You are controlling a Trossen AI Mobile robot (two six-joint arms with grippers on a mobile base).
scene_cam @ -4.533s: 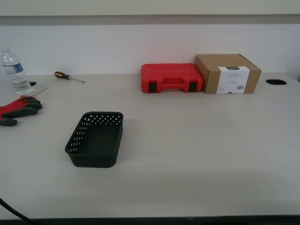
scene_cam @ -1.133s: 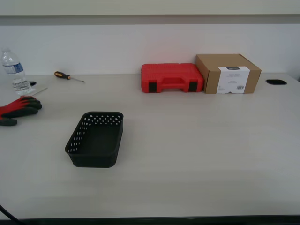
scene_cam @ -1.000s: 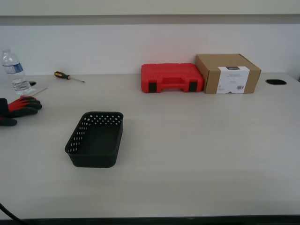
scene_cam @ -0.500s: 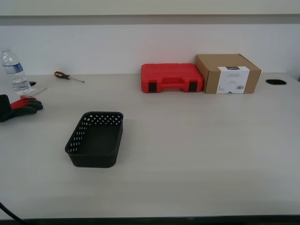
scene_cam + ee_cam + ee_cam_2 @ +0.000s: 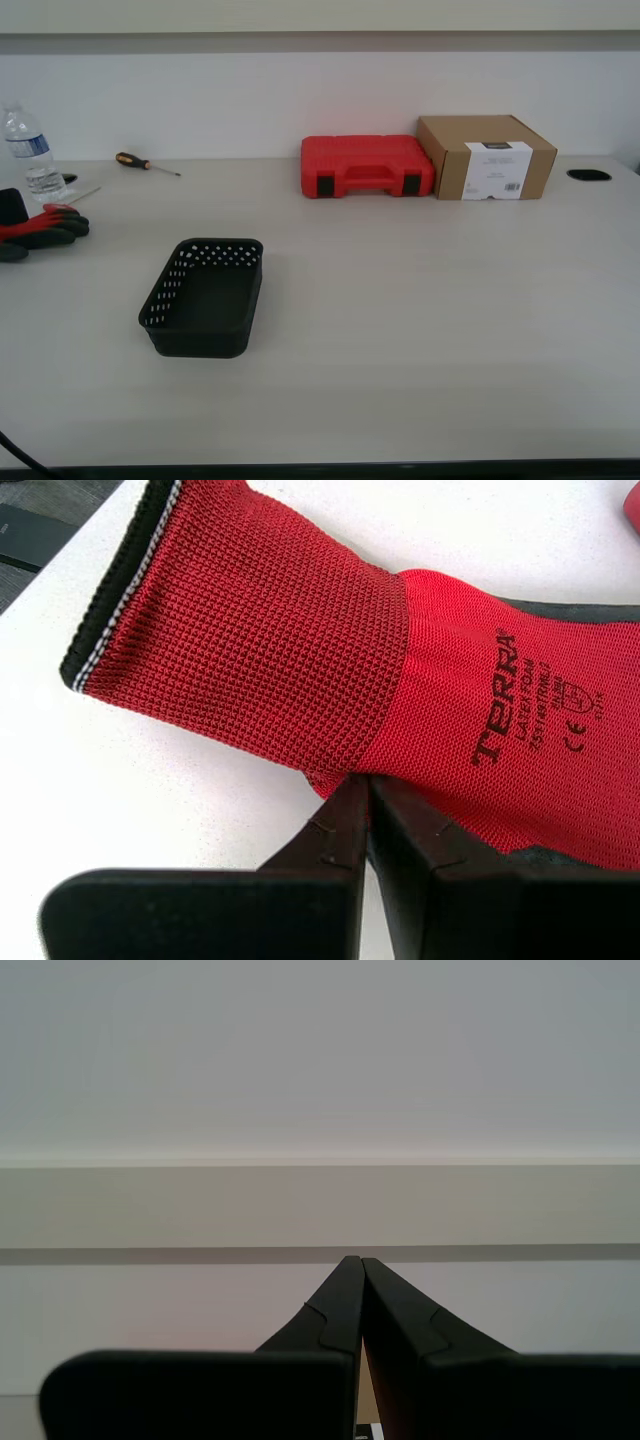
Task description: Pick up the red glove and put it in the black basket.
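Glove pinch at left edge of the exterior view.
My first gripper [image 5: 362, 785] is closed, pinching the red glove [image 5: 420, 690]; my second gripper [image 5: 356, 1262] is closed, empty; the black basket [image 5: 203, 297] has free table around.

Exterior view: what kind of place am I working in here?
Probably a workshop or lab bench: a long pale table against a plain wall, holding a red tool case, a screwdriver, a cardboard box and a water bottle.

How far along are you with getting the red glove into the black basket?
Done: nothing is moved yet; the black basket is empty. In hand: my first claw is pinched shut on the edge of the red glove, which lies on the table. Left: lift, carry, drop it in.
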